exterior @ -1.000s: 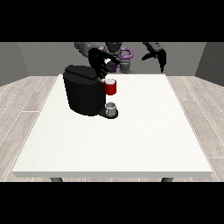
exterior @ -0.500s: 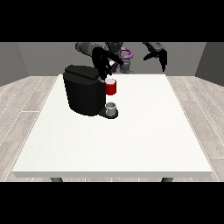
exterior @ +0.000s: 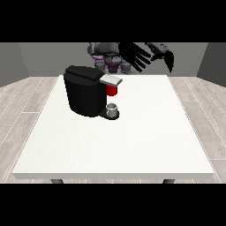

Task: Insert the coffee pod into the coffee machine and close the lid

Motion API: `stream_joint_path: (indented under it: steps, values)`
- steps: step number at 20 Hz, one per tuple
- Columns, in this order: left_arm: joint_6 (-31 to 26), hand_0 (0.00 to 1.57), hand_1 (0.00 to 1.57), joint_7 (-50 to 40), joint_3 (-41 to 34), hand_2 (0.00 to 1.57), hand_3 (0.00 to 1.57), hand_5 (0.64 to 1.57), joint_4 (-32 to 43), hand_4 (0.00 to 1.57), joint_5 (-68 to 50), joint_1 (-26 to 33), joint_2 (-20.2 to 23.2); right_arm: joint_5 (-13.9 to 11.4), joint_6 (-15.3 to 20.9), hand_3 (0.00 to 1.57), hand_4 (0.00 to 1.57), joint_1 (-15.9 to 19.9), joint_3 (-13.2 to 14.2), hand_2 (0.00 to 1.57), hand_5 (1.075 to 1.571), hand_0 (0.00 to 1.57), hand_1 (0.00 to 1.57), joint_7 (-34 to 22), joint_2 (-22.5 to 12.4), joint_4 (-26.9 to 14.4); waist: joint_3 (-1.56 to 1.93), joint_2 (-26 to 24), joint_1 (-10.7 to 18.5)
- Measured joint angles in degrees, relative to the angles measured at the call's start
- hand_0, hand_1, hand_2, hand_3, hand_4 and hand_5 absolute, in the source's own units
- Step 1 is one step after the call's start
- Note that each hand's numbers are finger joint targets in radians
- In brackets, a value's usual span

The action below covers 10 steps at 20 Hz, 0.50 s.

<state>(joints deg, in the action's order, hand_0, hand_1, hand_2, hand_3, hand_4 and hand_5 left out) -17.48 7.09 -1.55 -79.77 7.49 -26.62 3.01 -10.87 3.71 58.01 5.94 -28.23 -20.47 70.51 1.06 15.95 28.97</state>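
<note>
The black coffee machine (exterior: 86,95) stands on the white table (exterior: 132,145), left of its middle. A flat grey lid (exterior: 110,80) lies across the machine's top front, over a red thing at the machine (exterior: 112,90). A small grey thing (exterior: 112,110) sits on the machine's base below the red thing; I cannot tell it for the pod. The hand at the view's left (exterior: 134,55) hangs in the air up and to the right of the machine, fingers straight and spread, holding nothing. The hand at the view's right (exterior: 163,55) hovers beside it with relaxed fingers, also holding nothing.
The robot's grey and purple body (exterior: 108,59) stands behind the table's far edge. Wooden floor surrounds the table. White tabletop stretches from the machine to the near and right edges.
The hand at the view's left has lifted off the machine's top and swung right. The grey lid now shows lying flat. The other hand has barely shifted.
</note>
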Motion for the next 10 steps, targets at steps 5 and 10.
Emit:
stream_joint_path:
  steps: [5,10]
  values:
    - [-1.39,0.00,0.00,0.09,-0.24,0.00,0.00,1.571,-1.13,0.00,-1.16,-1.13,0.64,0.35,-0.18,0.00,0.00,4.31,-0.62,0.00,1.571,0.00,0.00,7.41,1.50,-1.35,-0.79,3.55,2.75]
    - [-1.43,0.00,0.00,-0.33,-0.95,0.00,0.00,1.571,-1.53,0.33,-1.83,-2.29,0.98,0.85,-0.36,0.00,0.10,8.53,-0.66,0.00,1.571,0.00,0.00,11.20,3.31,-5.19,-1.00,5.23,2.49]
